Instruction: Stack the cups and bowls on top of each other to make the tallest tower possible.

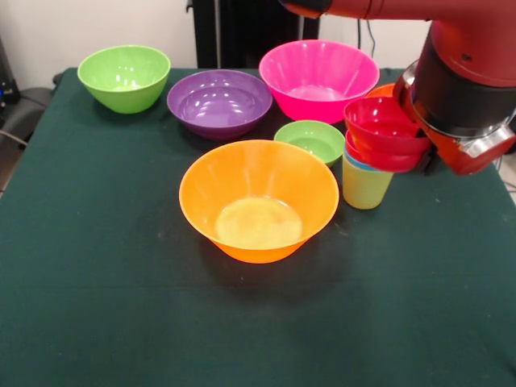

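The tower (372, 161) stands right of centre. A yellow-green cup (364, 189) is lowest, a blue cup rim (360, 164) shows above it, then a red cup (385, 155), and my gripper holds a small red bowl (384, 123) in the air by the cups. The red bowl tilts slightly. My gripper (424, 158) is mostly hidden behind the red bowl and the arm's wrist (463, 97). Loose on the cloth are a big orange bowl (258, 200), a small green bowl (310, 141), a purple bowl (219, 102), a pink bowl (318, 79) and a lime green bowl (125, 76).
An orange rim (385, 89), likely the red-orange bowl, peeks out behind the tower next to the arm. The dark green tablecloth (121, 306) covers the table. The robot's black pedestal (246, 32) stands at the far edge.
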You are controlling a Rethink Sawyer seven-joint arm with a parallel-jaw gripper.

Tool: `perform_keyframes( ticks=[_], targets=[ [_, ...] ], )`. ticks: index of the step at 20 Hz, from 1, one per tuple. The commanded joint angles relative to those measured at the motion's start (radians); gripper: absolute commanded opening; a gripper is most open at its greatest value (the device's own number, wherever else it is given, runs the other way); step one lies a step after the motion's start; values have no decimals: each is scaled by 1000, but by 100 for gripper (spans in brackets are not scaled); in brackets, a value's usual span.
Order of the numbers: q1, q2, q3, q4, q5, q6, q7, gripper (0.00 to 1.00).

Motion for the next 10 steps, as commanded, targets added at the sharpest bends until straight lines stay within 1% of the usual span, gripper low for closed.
perform_keyframes(
  ticks=[1,5,10],
  targets=[
    [51,-30,2,199,17,-19,264,0],
    [66,-50,-15,258,34,-15,262,0],
    [80,-86,-43,350,31,-35,226,0]
  ],
)
